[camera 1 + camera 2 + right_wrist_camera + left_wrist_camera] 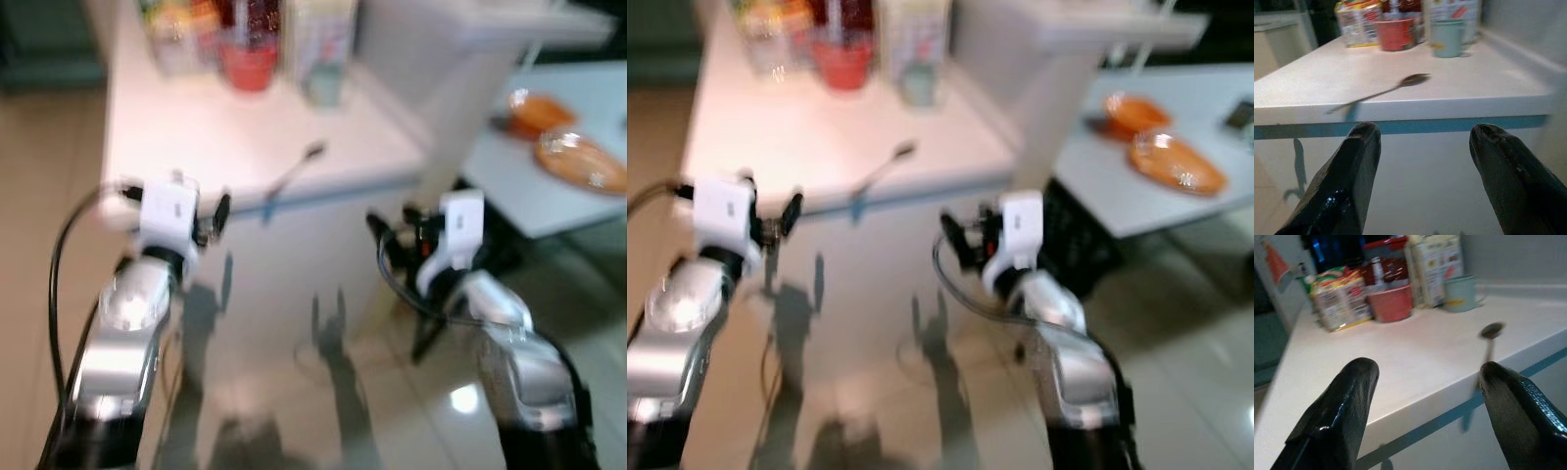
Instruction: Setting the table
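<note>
Left eye view: the spoon [292, 172] lies at the centre of the frame on the white counter [196, 127], its handle overhanging the front edge, bowl pointing to the upper right. The left gripper [217, 215] is raised at mid-left, the right gripper [392, 235] at centre-right; the left looks slightly nearer, by my judgement.

Left wrist view: the fingers [1347, 406] stand spread wide, empty, with the spoon toward the right finger.

Right wrist view: fingers [1352, 181] likewise spread and empty, below the counter edge; the spoon lies above, slanted, handle end over the edge at left.
</note>
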Robot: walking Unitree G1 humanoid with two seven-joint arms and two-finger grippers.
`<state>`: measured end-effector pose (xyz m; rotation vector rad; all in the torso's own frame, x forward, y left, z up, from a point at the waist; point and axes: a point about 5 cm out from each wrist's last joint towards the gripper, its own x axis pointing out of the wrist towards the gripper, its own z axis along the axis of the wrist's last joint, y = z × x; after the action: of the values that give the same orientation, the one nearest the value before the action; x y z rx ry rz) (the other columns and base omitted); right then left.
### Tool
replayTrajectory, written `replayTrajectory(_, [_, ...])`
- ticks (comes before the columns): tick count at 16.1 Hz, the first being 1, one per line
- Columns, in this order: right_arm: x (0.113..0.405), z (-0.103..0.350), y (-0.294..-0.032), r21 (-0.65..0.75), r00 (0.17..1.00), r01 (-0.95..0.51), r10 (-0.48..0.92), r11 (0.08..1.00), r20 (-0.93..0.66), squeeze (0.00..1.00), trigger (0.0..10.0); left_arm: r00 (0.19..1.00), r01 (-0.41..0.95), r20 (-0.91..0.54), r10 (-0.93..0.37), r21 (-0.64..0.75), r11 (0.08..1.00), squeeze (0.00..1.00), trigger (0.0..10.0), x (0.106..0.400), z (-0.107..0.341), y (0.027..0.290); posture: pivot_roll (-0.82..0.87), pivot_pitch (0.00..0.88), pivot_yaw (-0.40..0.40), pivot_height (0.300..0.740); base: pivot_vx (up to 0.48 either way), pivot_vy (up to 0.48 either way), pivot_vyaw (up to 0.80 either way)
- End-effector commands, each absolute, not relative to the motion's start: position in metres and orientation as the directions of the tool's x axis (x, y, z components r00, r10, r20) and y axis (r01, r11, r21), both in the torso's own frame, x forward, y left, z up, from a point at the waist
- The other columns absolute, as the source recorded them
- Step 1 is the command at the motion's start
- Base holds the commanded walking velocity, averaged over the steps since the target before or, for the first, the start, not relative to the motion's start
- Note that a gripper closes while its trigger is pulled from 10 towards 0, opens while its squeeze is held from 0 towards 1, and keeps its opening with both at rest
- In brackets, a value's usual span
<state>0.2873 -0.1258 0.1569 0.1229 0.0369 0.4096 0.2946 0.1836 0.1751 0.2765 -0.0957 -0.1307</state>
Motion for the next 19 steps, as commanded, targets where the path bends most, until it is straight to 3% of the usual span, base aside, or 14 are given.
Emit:
replayTrajectory(1, [0.286, 0.155, -0.135, 0.124, 0.925, -0.373, 0.379, 0.919, -0.027, 0.00, 10.0, 0.981, 0.153, 0.073, -0.179, 0.271, 0.950, 0.00, 10.0, 0.295, 0.174, 0.173, 0.09, 0.000, -0.085, 0.740, 0.322, 0.000, -0.52])
replayTrajectory(3, [0.286, 0.154, -0.136, 0.118, 0.925, -0.373, 0.379, 0.920, -0.029, 0.00, 10.0, 0.981, 0.152, 0.074, -0.177, 0.270, 0.951, 0.00, 10.0, 0.296, 0.175, 0.174, 0.08, 0.000, -0.083, 0.740, 0.317, 0.000, -0.80])
replayTrajectory(13, [0.285, 0.157, -0.138, 0.125, 0.928, -0.368, 0.372, 0.922, -0.009, 0.00, 10.0, 0.970, 0.204, 0.075, -0.230, 0.262, 0.943, 0.00, 10.0, 0.308, 0.183, 0.171, 0.08, 0.000, -0.070, 0.740, 0.319, 0.000, 0.00])
replayTrajectory(19, [0.284, 0.158, -0.138, 0.112, 0.926, -0.376, 0.378, 0.920, 0.003, 0.00, 10.0, 0.962, 0.237, 0.066, -0.264, 0.274, 0.932, 0.00, 10.0, 0.313, 0.183, 0.166, 0.08, 0.000, -0.064, 0.740, 0.336, 0.000, -0.33])
